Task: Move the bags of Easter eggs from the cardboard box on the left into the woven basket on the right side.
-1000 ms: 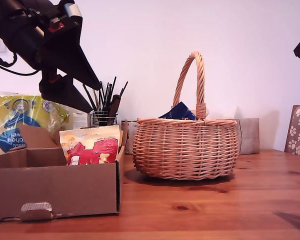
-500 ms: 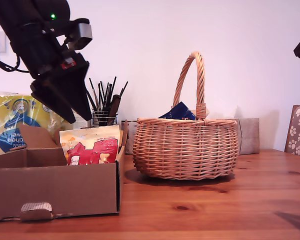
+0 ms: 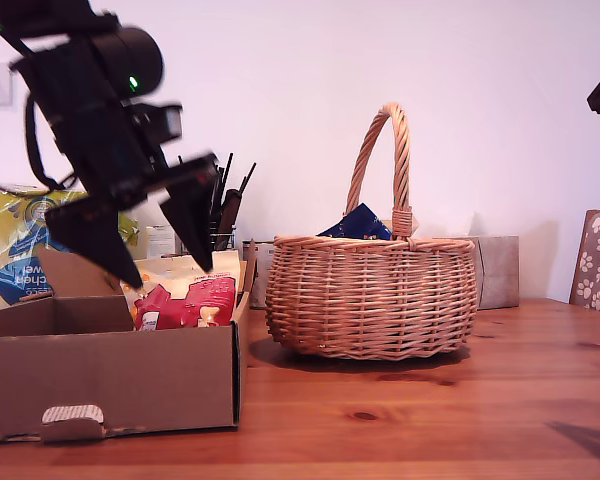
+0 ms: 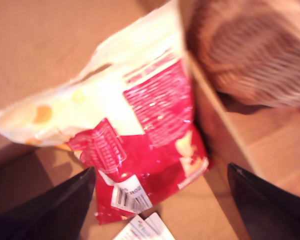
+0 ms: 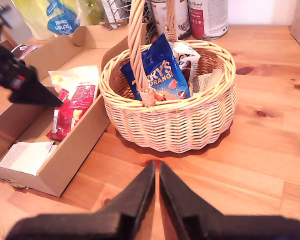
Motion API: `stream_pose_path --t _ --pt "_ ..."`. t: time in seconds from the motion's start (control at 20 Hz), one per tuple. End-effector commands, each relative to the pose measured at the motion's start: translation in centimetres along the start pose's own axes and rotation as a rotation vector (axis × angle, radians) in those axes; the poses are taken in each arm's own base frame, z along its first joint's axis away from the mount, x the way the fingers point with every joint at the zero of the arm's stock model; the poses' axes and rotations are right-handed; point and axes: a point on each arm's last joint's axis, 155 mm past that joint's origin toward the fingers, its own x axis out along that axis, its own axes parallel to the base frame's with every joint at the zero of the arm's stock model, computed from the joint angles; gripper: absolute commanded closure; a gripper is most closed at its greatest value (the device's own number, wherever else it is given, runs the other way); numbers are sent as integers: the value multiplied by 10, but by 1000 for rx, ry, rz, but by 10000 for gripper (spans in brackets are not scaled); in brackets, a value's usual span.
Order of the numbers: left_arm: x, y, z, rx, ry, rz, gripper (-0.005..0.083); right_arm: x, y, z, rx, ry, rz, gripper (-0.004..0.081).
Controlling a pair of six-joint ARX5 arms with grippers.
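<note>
At the exterior view's left, a yellow-and-blue pack (image 3: pixel 20 245) stood behind the cardboard box (image 3: pixel 110 375), which sat on the wooden counter (image 3: pixel 400 420) with its flaps up and a ribbed tab (image 3: pixel 72 414) on its front wall. My first end effector (image 3: pixel 160 265) hung above the box with its jaws spread wide, gripping nothing; in the first wrist view its two dark fingers (image 4: pixel 50 210) framed the bag of Easter eggs (image 4: pixel 135 135) from either side without touching it. That bag (image 3: pixel 185 295), cream-yellow above with a red lower panel, lay inside the box, leaning toward the wall nearest the basket. The second wrist view showed a pale flat sheet (image 5: pixel 27 155) lying on the box floor (image 5: pixel 40 125) beside the bag (image 5: pixel 72 100).

Behind the box, a wire holder of dark sticks (image 3: pixel 210 215) stood near the wall. To the right in the exterior view, just beside the box, sat the woven basket (image 3: pixel 372 300) with its tall arched handle (image 3: pixel 385 165). A blue packet (image 5: pixel 157 70) and some pale packets (image 5: pixel 190 55) rested inside it. A grey-beige box (image 3: pixel 498 270) stood behind the basket, and a paw-print cushion (image 3: pixel 598 260) showed at the exterior view's right edge.

My second end effector (image 5: pixel 156 192) hovered over the counter to the right of the basket, fingers pressed together and gripping nothing.
</note>
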Motion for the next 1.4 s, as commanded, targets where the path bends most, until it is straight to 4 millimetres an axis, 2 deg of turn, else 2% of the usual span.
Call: stream_pose_path --t 0.0,0.25,0.6,0.75,0.8,0.85,1.0,1.05,1.25,1.35 --pt "12 4 -7 -45 28 26 -2 3 -2 -7 -1 10 -2 776" --pt "36 29 -19 -149 72 142 -19 3 -1 -7 3 10 -1 776" --pt "64 27 -17 -139 59 132 -17 3 -1 -6 8 6 2 776" --pt "64 31 -15 -132 49 161 17 3 -1 -6 8 5 2 776" --pt "64 33 -15 -126 46 173 66 3 -1 -6 8 4 2 776" --pt "63 35 -15 -121 48 182 151 3 -1 -6 8 4 2 776" --pt "63 36 -13 -82 41 182 514 3 -1 -6 8 4 2 776" --pt "63 35 -11 -57 37 180 582 3 -1 -6 8 4 2 776" --pt "61 35 -12 -15 47 180 599 3 -1 -6 8 5 2 776" --pt "54 34 -14 2 56 181 611 3 -1 -6 8 5 2 776"
